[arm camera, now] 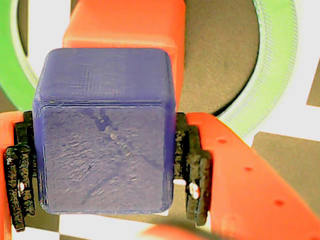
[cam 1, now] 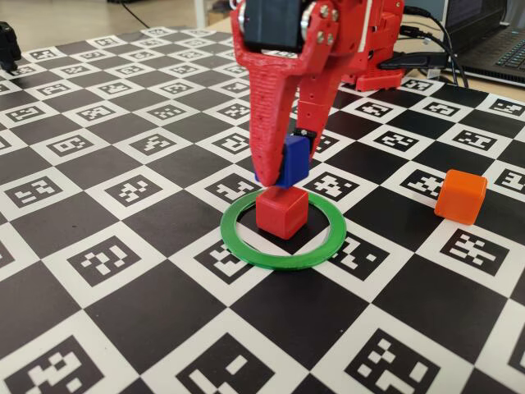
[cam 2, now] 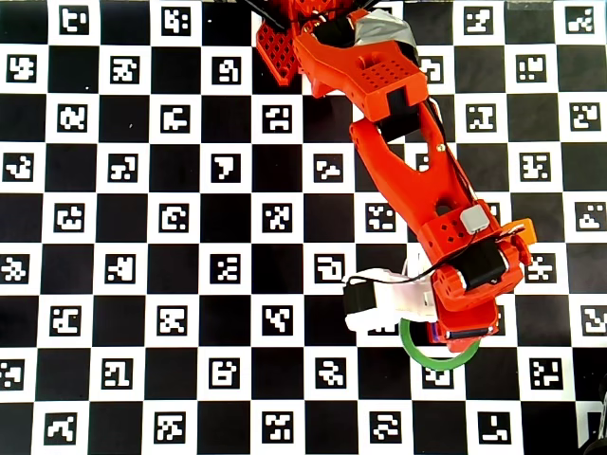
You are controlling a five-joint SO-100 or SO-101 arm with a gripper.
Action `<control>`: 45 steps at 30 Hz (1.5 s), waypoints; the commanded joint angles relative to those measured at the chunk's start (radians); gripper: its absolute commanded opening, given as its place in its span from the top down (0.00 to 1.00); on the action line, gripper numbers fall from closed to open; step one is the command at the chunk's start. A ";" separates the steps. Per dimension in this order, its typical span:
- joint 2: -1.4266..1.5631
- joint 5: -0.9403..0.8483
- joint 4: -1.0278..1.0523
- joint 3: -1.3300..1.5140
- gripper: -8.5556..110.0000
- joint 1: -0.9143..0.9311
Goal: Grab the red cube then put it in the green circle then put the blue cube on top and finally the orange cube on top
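Observation:
The red cube (cam 1: 281,212) sits inside the green circle (cam 1: 246,250) on the checkered mat. My gripper (cam 1: 283,174) is shut on the blue cube (cam 1: 294,160) and holds it right over the red cube, close to its top; whether they touch I cannot tell. In the wrist view the blue cube (arm camera: 105,145) fills the space between the black pads (arm camera: 192,165), with the red cube (arm camera: 125,25) and green circle (arm camera: 272,75) beyond it. The orange cube (cam 1: 460,196) lies alone to the right in the fixed view. From overhead the arm half covers the orange cube (cam 2: 520,229) and the green circle (cam 2: 417,353).
The arm's red base (cam 1: 369,49) stands at the back of the marker mat. A laptop (cam 1: 492,33) and cables lie behind it at the right. A black object (cam 1: 8,41) stands at the far left edge.

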 commanded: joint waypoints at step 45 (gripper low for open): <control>0.034 0.046 0.000 -0.069 0.51 -0.017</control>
